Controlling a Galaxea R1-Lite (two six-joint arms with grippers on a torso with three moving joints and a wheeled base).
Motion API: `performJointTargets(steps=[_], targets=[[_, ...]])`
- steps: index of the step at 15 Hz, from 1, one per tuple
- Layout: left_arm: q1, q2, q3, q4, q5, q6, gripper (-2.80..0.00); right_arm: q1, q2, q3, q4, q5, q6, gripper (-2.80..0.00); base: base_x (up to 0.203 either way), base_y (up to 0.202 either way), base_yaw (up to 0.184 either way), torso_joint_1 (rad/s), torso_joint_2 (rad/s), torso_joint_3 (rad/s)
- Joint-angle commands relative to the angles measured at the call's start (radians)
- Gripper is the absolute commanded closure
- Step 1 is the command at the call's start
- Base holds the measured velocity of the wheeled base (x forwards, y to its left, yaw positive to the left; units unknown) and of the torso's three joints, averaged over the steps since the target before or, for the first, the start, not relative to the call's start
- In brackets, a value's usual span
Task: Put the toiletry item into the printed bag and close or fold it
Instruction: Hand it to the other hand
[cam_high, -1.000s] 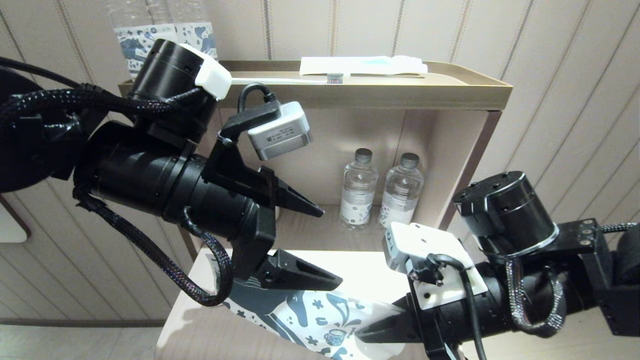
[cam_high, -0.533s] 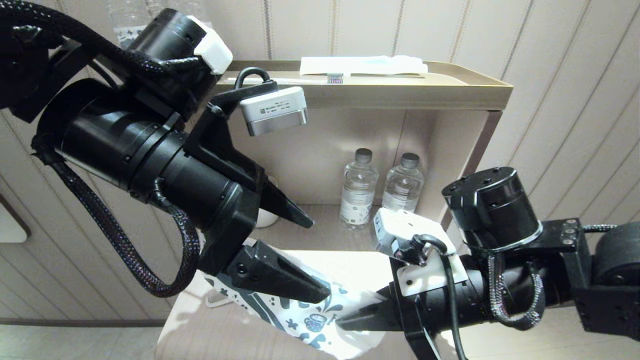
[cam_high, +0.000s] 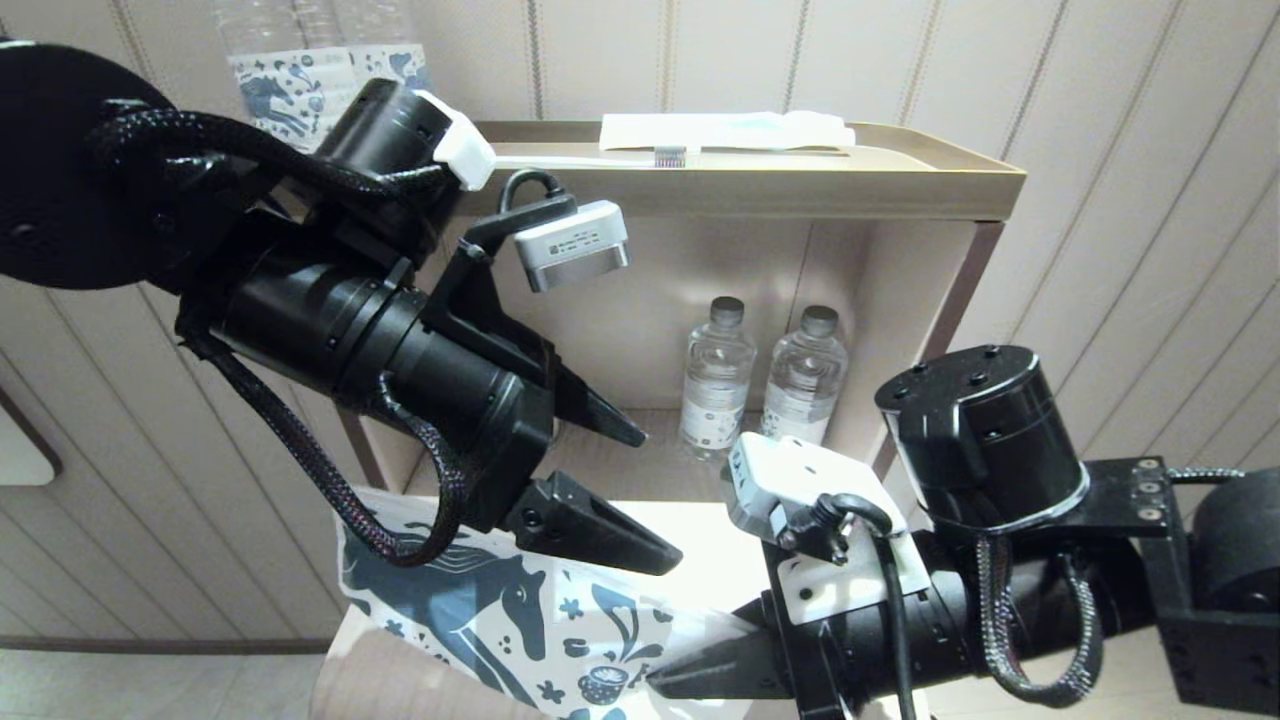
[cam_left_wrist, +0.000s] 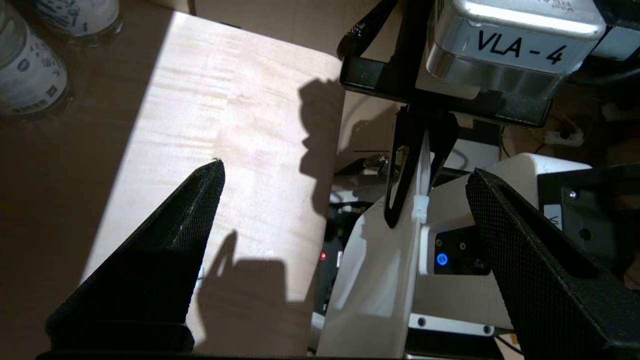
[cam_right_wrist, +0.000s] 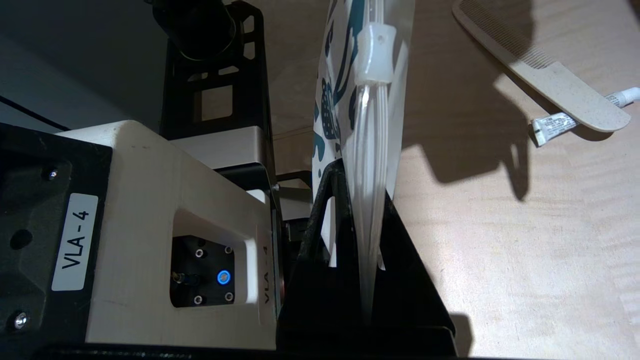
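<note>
The printed bag, white with a dark blue horse, is held up over the low wooden table, its far end past the table's left edge. My right gripper is shut on the bag's zip end. In the right wrist view the bag stands edge-on between that gripper's jaws, with the zip slider further along. The toiletry item, a pale flat comb, lies on the table beyond the bag. My left gripper hovers open above the bag, holding nothing. In the left wrist view it frames the bag's edge.
A small white tube lies under the comb's handle. Two water bottles stand in the shelf recess behind the table. The top tray holds a toothbrush and a wrapped packet. Horse-label bottles stand at the back left.
My right gripper has moved left with the bag, which now shows its horse print and overhangs the table's left edge. The open left gripper dipped toward the bag, then lifted clear.
</note>
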Motion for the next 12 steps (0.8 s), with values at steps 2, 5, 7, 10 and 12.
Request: performJointTargets(steps=[2, 5, 7, 10, 12], targets=[[0.0, 0.003, 0.04, -0.001, -0.034, 0.005, -2.8, 0.001, -0.002, 0.0, -0.001, 0.005, -0.002, 0.0, 0.0, 0.0, 0.0, 0.0, 0.0, 0.0], [0.0, -0.004, 0.051, 0.0, -0.053, 0.016, -2.8, -0.008, -0.013, 0.001, -0.001, 0.014, -0.002, 0.0, 0.0, 0.0, 0.0, 0.0, 0.0, 0.0], [0.0, -0.004, 0.063, 0.0, -0.048, 0.02, -2.8, -0.011, -0.013, 0.001, -0.001, 0.019, -0.002, 0.0, 0.0, 0.0, 0.0, 0.0, 0.0, 0.0], [0.0, -0.004, 0.078, 0.0, -0.046, 0.028, -2.8, -0.014, -0.017, 0.0, -0.001, 0.019, -0.002, 0.0, 0.0, 0.0, 0.0, 0.0, 0.0, 0.0], [0.0, -0.005, 0.077, -0.001, -0.048, 0.029, -2.8, -0.014, -0.016, -0.003, -0.001, 0.019, -0.002, 0.0, 0.0, 0.0, 0.0, 0.0, 0.0, 0.0]])
